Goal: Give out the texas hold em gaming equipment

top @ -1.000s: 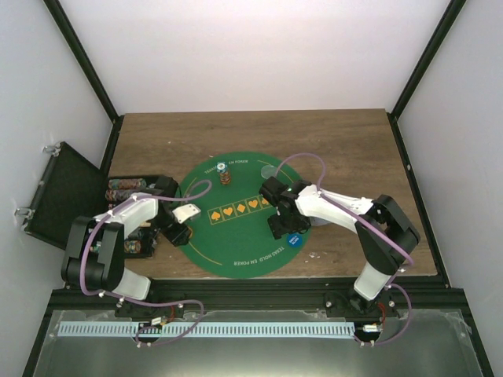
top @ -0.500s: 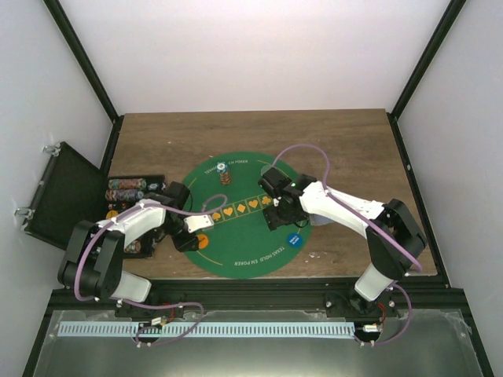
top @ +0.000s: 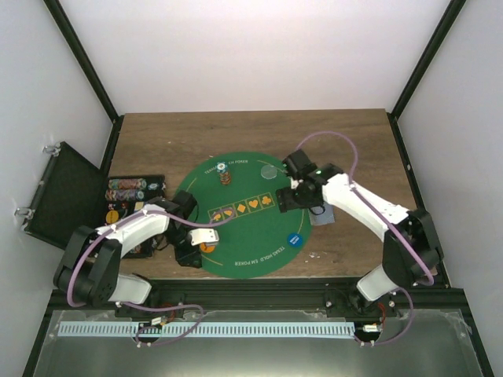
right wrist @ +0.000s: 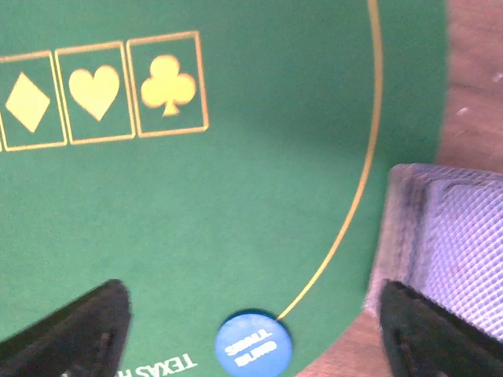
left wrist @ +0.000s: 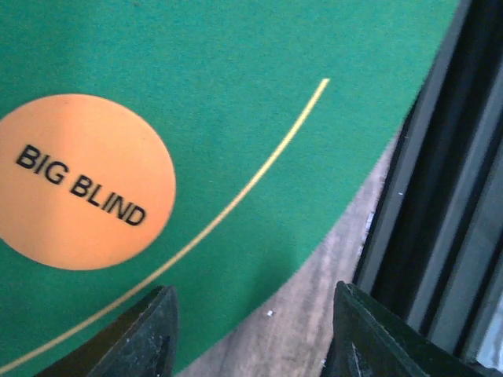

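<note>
left fingers [left wrist: 141,338] are spread, empty, near orange disc [left wrist: 78,181] | right fingers [right wrist: 440,330] are spread, empty | card deck [right wrist: 452,236] should be straddled squarely before closing

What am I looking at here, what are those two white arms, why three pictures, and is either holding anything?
These are two robot arms bolted at the near edge of the wooden table, each with a two-finger gripper. The wide picture is from a fixed camera above; the other two are from cameras on the wrists. A round green poker mat lies on the table. On it are an orange BIG BLIND disc, a blue SMALL BLIND disc and a small chip stack. A deck of cards sits at the mat's right edge; an open black chip case stands left. The left gripper and right gripper are both open, holding nothing.
</note>
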